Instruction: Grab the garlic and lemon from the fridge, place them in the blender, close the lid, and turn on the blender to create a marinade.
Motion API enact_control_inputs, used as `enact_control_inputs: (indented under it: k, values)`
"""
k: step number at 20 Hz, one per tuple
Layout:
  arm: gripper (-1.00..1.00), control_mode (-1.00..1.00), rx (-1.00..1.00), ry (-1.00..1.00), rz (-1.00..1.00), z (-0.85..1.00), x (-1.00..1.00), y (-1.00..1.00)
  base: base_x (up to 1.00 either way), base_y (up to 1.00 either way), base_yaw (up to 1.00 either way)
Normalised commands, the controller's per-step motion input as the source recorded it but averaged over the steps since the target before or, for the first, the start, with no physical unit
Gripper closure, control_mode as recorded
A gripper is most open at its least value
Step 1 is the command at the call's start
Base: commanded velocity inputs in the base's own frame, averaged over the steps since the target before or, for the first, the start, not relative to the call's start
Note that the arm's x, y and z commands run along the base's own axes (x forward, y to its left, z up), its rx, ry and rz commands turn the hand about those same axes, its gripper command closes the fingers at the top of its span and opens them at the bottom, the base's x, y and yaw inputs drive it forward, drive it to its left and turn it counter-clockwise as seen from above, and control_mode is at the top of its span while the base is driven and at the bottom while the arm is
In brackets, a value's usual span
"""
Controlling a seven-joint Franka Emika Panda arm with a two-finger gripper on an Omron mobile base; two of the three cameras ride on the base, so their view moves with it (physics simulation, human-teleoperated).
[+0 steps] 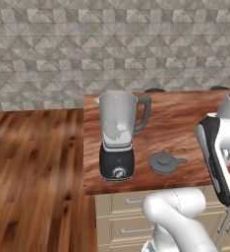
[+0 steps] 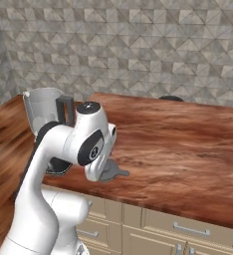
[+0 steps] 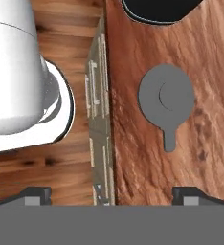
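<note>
While the claw [image 3: 111, 194] hangs spread wide, the lidless blender [image 1: 117, 135] holds perhaps something pale.

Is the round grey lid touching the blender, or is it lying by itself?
Apart. In the left base view the lid lies flat on the wooden counter, with a strip of bare wood between it and the blender.

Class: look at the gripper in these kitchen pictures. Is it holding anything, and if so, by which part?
Nothing is held. The gripper is open above the counter edge, and the lid lies flat on the counter, untouched.
</note>
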Motion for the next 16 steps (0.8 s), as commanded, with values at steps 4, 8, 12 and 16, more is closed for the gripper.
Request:
enact_control_inputs:
  k: [4,8,12,16]
  values:
    - [-1.0,-1.0,-0.15,0.0,0.21,-0.35,0.0,-0.12,0.0,0.0,0.0]
    - [-1.0,-1.0,-0.01,0.0,0.22,-0.01,0.01,0.0,0.0,0.0,0.0]
    - [-1.0,-1.0,0.02,0.0,0.22,0.01,0.07,0.0,0.0,0.0,0.0]
    - [-1.0,-1.0,0.07,0.0,0.18,0.0,0.22,0.0,0.0,0.0,0.0]
